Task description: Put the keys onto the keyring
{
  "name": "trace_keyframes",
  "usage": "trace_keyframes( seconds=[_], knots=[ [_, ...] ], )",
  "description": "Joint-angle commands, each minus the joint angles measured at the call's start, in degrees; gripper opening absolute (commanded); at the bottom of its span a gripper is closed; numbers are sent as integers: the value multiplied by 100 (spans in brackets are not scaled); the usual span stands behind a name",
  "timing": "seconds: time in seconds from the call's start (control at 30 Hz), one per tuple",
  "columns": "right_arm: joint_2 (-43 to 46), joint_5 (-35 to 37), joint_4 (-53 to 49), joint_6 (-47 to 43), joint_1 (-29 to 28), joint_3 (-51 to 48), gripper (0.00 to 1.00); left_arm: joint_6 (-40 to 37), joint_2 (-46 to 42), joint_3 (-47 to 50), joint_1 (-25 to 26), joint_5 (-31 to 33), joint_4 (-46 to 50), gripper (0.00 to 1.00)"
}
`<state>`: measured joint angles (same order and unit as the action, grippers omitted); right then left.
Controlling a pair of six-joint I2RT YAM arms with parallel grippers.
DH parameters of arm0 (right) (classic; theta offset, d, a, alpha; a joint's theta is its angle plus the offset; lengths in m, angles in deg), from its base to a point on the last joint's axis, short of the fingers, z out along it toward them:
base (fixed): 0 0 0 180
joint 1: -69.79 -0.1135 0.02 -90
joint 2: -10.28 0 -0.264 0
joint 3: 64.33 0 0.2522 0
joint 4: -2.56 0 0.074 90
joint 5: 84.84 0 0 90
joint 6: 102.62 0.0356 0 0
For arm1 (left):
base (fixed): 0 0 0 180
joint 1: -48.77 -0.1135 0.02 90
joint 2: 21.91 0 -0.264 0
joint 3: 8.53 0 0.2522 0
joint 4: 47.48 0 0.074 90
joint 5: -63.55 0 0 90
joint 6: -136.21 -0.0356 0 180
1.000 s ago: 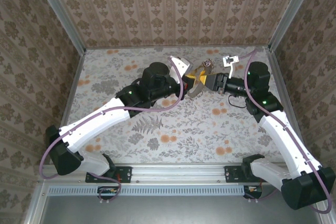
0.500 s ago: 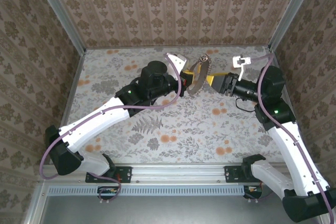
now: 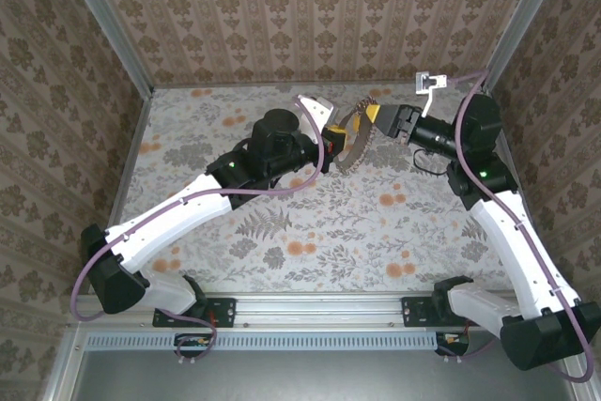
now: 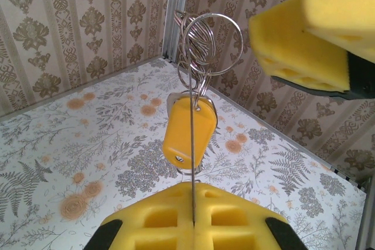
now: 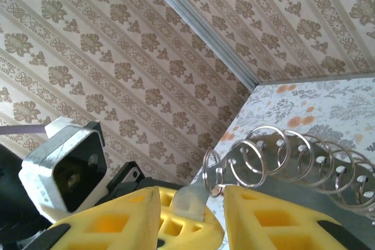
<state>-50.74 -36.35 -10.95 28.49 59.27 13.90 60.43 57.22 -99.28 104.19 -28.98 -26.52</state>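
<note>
I find nothing here that I can read. The key (image 4: 188, 130) has a plain orange-yellow head with no lettering that I can make out, and the keyring (image 4: 196, 39) is bare wire. The wallpaper (image 3: 310, 16) and the table (image 3: 329, 223) covering carry only floral patterns.
</note>
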Motion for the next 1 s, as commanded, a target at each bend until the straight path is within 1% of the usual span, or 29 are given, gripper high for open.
trace_keyframes(
  seconds=[0.0, 0.4, 0.6, 0.67, 0.77, 0.9, 0.97],
  knots=[
    [-76, 66, 365, 165, -10, 224, 34, 99, -135, -237, -26, 6, -310, 0],
    [-319, 61, 423, 122, -131, 268, 32, 104, -100, -253, -30, -104, -342, 0],
    [-359, 125, 346, 39, -165, 259, 29, 115, -118, -239, -29, -140, -368, 0],
    [-367, 160, 312, 0, -168, 262, 27, 116, -126, -237, -18, -146, -377, 0],
    [-374, 179, 243, -58, -167, 259, 21, 114, -133, -221, -18, -159, -386, 0],
    [-394, 196, 200, -109, -168, 259, 8, 116, -135, -209, -22, -157, -399, 0],
    [-409, 205, 169, -142, -163, 259, 4, 116, -135, -211, -19, -179, -409, 0]
  ],
)
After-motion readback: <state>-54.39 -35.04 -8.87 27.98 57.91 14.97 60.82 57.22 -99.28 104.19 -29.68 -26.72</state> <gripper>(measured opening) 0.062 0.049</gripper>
